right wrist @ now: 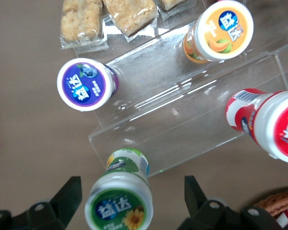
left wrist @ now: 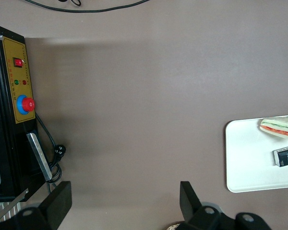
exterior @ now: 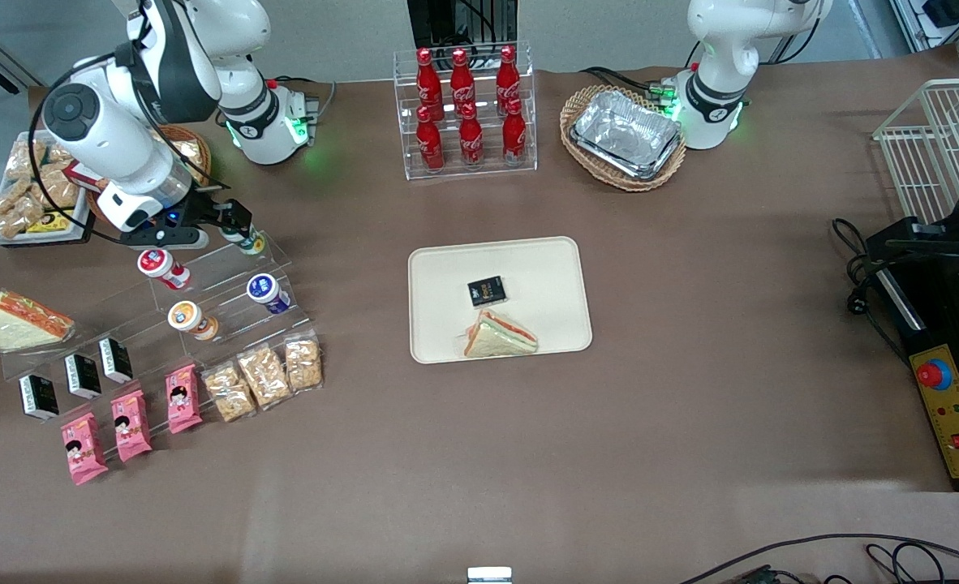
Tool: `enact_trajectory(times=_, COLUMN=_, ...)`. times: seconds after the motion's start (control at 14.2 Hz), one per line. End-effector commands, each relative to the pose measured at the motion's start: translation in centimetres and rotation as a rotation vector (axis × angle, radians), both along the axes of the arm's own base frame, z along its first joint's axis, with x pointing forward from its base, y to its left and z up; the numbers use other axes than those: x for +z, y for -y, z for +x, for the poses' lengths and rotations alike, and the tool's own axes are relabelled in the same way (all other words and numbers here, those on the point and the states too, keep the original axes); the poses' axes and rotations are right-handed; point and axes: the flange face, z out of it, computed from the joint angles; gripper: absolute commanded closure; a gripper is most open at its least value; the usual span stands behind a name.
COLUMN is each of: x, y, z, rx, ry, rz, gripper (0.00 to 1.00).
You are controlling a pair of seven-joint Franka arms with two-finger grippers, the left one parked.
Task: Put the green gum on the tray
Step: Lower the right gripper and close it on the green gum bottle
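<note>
1. The gripper (exterior: 234, 225) hangs over the top step of a clear acrylic stepped stand (exterior: 228, 284) at the working arm's end of the table. Its fingers (right wrist: 69, 196) are spread wide, one on each side of the green gum (right wrist: 119, 201), with a visible gap between each finger and the canister; nothing is held.
2. The green gum (exterior: 246, 240) stands upright on the top step of the stand, its green lid facing up toward the wrist camera.
3. On the same stand sit three other canisters: a red-lidded one (right wrist: 266, 127) beside the green gum on the top step, and a blue-lidded one (right wrist: 85, 85) and an orange-lidded one (right wrist: 219, 31) on the lower step, nearer the front camera.
4. The tray (exterior: 439, 276) lies flat at mid-table, well apart from the stand. It carries a wrapped sandwich (exterior: 498, 336) and a small black packet (exterior: 486, 290).
5. Clear bags of crisp snacks (exterior: 264, 375) lie on the stand's lowest step.
</note>
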Motion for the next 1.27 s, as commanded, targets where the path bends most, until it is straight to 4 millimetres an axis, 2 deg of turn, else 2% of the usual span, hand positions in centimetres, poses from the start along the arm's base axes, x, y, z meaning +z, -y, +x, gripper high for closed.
enact_trajectory(times=0.0, x=-2.0, y=-0.1, z=-0.4, rx=-0.026, ry=0.016, rz=0.015, gripper=0.06)
enact_trajectory(times=0.35, x=-2.2, y=-0.6, z=-0.6, rx=-0.036, ry=0.009, rz=0.036, gripper=0.20)
enact_trajectory(times=0.56, x=-2.1, y=-1.1, z=-0.8, rx=-0.027, ry=0.002, rz=0.035, gripper=0.40)
enact_trajectory(times=0.91, x=-1.7, y=-1.2, z=-0.7, rx=-0.018, ry=0.002, rz=0.035, gripper=0.83)
enact_trajectory(times=1.05, x=-0.9, y=-1.2, z=-0.8, rx=-0.006, ry=-0.004, rz=0.036, gripper=0.92)
enact_trajectory(times=1.2, x=1.3, y=-1.3, z=-0.2, rx=0.001, ry=-0.019, rz=0.039, gripper=0.93)
